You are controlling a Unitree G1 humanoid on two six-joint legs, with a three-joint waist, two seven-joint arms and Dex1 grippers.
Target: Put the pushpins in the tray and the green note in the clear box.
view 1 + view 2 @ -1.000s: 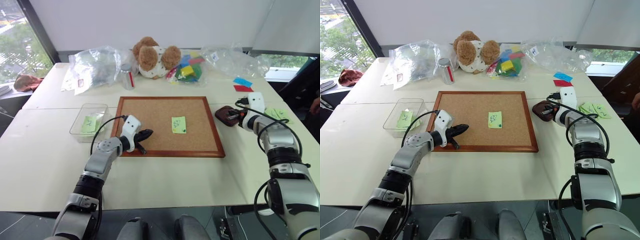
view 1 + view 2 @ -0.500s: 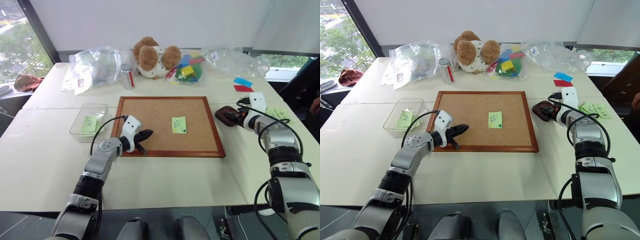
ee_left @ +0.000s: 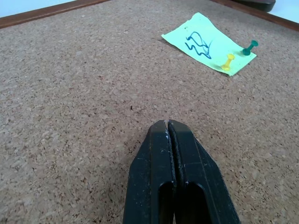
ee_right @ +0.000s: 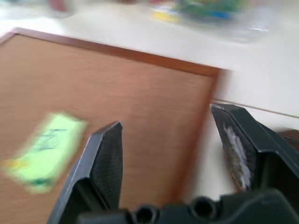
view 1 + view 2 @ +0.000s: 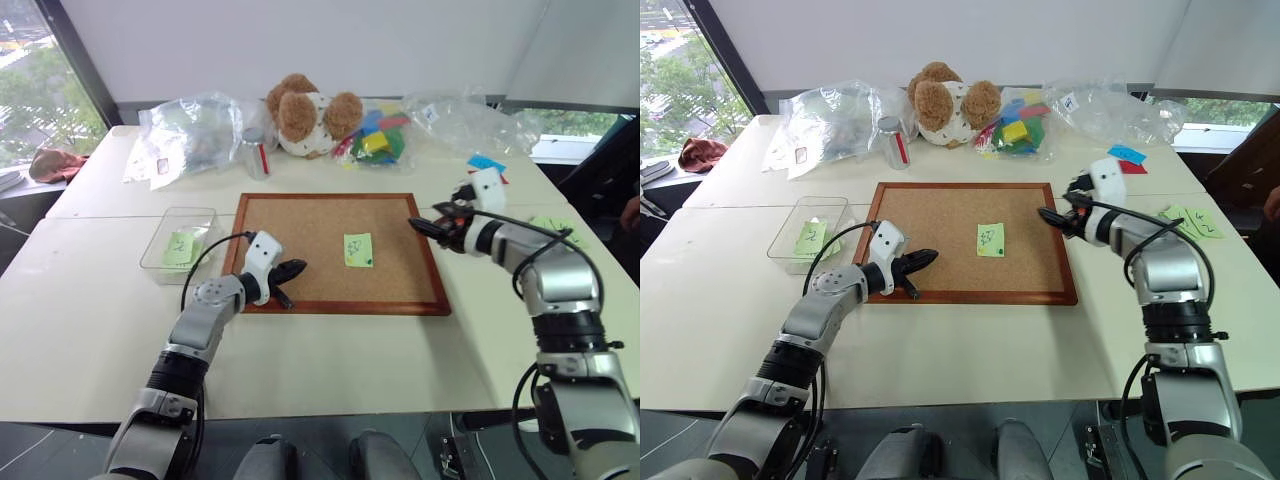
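A white worktop (image 5: 330, 350) carries a cork board (image 5: 340, 250) with a brown frame. Nearest, the left claw (image 5: 287, 272) rests on the board's near left corner, its two black fingers pressed together with nothing between them, as it was a second ago. The left wrist view shows what the head views are too coarse to give: the green note (image 3: 208, 42) is pinned by two pushpins (image 3: 228, 61), one yellow and one green, standing side by side at one short end. In the head views the note lies flat near the board's middle, its long axis running near to far. The right claw (image 5: 432, 226) hovers over the board's right edge, pointing left toward the note; its fingers stand apart and hold nothing. A second ago it was over the tray, further right. The right wrist view shows a dark sliver of the tray (image 4: 288, 136) just beyond the frame. At the left, the clear box (image 5: 178, 243) sits beside the board with another green slip (image 5: 179, 246) inside. Farthest back lie a teddy bear (image 5: 310, 112) and crinkled plastic bags (image 5: 190, 130).
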